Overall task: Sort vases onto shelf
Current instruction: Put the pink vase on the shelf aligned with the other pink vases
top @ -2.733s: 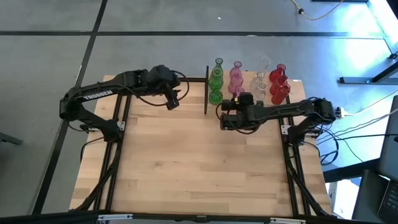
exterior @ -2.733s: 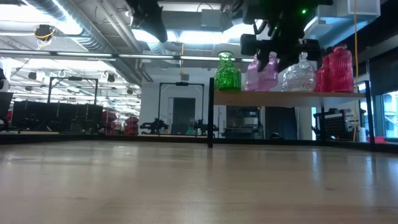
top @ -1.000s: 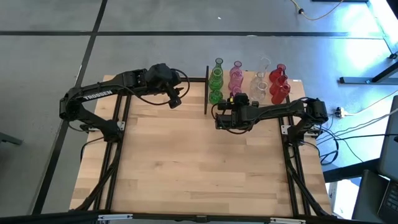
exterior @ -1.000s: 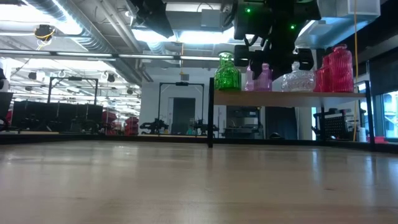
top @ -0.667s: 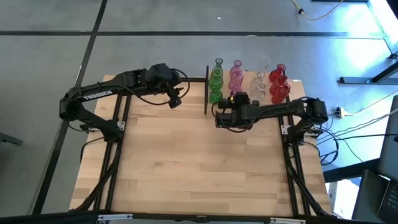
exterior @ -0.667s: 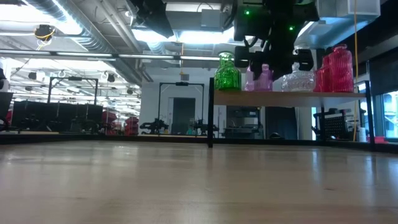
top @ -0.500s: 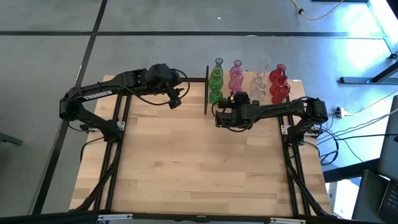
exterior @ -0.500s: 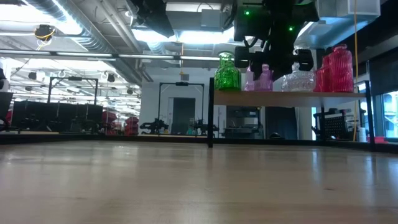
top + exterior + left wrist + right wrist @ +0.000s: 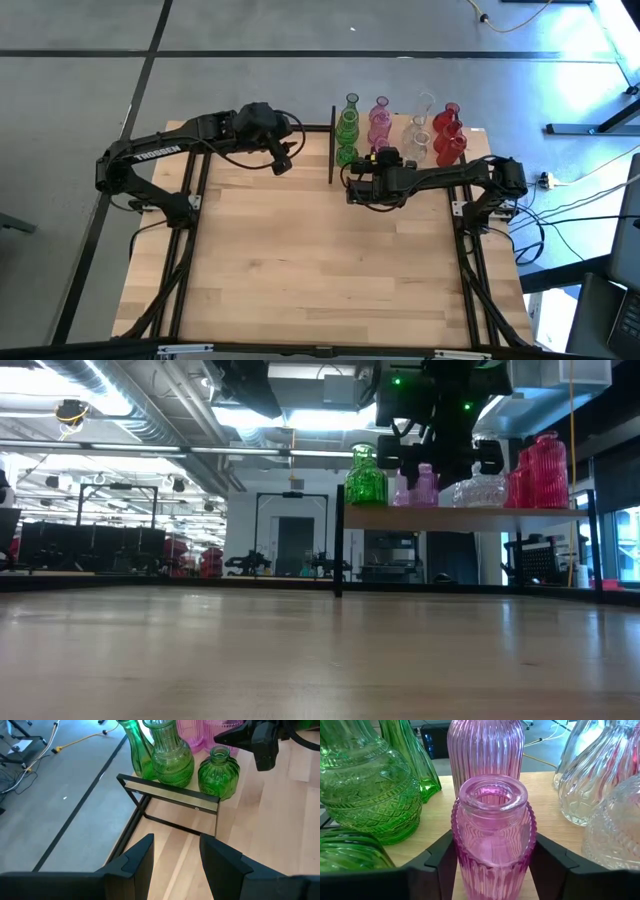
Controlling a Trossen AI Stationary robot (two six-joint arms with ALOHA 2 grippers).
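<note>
our right claw (image 9: 492,865) just slackened around the small pink vase (image 9: 493,837), which now stands between its fingers on the shelf (image 9: 437,827), so this placement looks done.

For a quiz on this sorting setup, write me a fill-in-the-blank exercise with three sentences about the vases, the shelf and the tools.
1. The right tool has its fingers on either side of a small ____ vase.
2. That vase stands on the ____, between the green vases and the clear vases.
3. The left tool holds ____.

Missing words: pink; shelf; nothing
</note>
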